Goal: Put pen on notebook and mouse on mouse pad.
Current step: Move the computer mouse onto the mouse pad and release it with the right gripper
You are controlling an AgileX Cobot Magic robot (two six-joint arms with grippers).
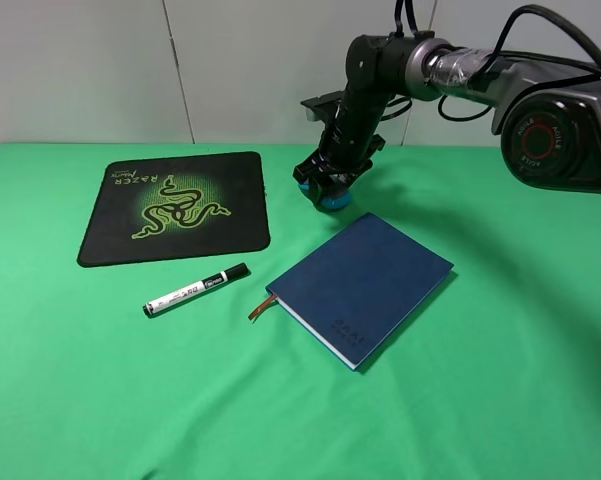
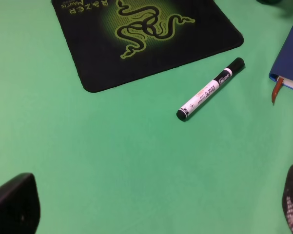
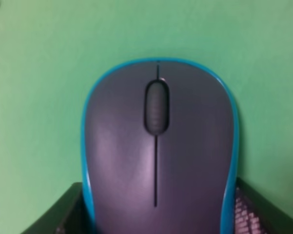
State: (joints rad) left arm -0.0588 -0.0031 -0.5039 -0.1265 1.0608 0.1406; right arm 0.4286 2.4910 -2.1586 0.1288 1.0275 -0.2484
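Right gripper (image 1: 325,188) closed on mouse (image 3: 158,146), pinching near its rear; curved teal sides may slip free. Notebook (image 1: 365,285) just beside gripper: snag risk. Left gripper (image 2: 151,207) open.

The mouse pad (image 1: 175,208) carries green "RAZER" lettering at its 11 o'clock corner, upside down from the high camera, with a smaller unreadable script word under it and a green snake logo at its centre. The pen (image 1: 196,290) has black print, the notebook (image 1: 365,283) embossed letters near 6 o'clock, and the arm joint (image 1: 552,138) ringed lettering, all too small to read.
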